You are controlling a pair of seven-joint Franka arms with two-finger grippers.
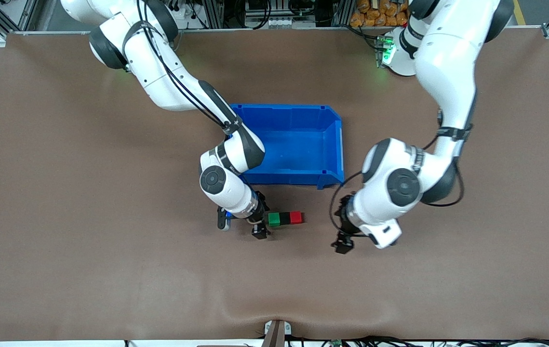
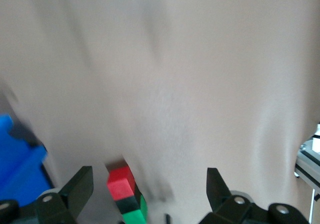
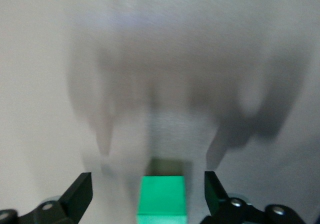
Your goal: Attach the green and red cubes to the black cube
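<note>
Inspecting the row: green cube (image 1: pixel 274 220), black cube (image 1: pixel 285 218) and red cube (image 1: pixel 296 217) lie side by side on the brown table (image 1: pixel 110 241), faces touching as far as I can tell — black in the middle, green toward the right arm's end, red toward the left arm's end.

Row position: nearer to the front camera than the blue bin (image 1: pixel 298 144), just clear of its wall.

Right claw: my right gripper (image 1: pixel 259 216) sits low beside the green cube, fingers spread apart with nothing between them; its wrist view shows the green cube (image 3: pixel 161 198) in line with the gap between the fingers.

Left claw: my left gripper (image 1: pixel 344 226) hangs well above bare table toward the left arm's end, near the red cube but apart from it, fingers spread wide and empty. Its wrist view shows the red cube (image 2: pixel 121 182) with the black and the green in line past it.

Step in hand — my judgement: the three appear joined, so releasing cleanly is the work. I should draw each claw straight away from the row, fingers wide, without brushing an end cube or dragging the line askew.

Risk: a sideways nudge could split a joint.

Writing: none legible on cubes or bin; small lettering on the arm bands is too fine to read.
</note>
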